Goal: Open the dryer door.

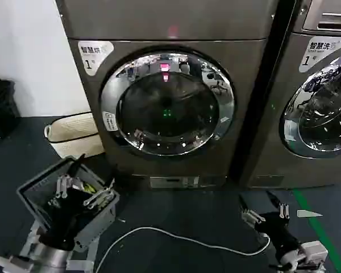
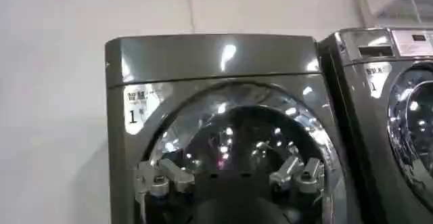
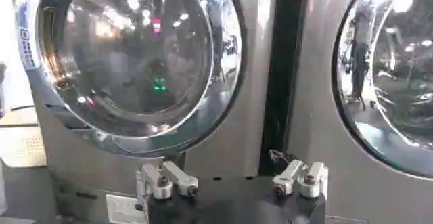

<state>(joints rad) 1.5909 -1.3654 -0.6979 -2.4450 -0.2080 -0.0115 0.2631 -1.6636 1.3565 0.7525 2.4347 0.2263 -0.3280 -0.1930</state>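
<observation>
The dryer (image 1: 170, 91) stands against the white wall (image 1: 23, 57), a bronze-grey box with a flat top panel, a small pink light at its upper middle and a white sticker marked 1 at its upper corner. Just beside the dryer, on the robot's right, stands a second machine (image 1: 324, 96) of like build with a silver drawer panel on top; a dark gap runs between the two.

The dryer door (image 1: 167, 105) sits closed in the middle of the dryer's front, its chrome ring flush around dark glass that shows a green glint and a pink reflection.

Left of the dryer, at its foot, a cream basket (image 1: 74, 133) rests on the dark floor (image 1: 182, 210). A white cable (image 1: 176, 236) curls across the floor in front of the dryer.

The left gripper (image 1: 82, 190) hangs low before the dryer's lower left corner, well apart from the door, fingers spread and empty. The right gripper (image 1: 264, 211) hovers low before the gap beside the dryer, also spread wide, grasping nothing.
</observation>
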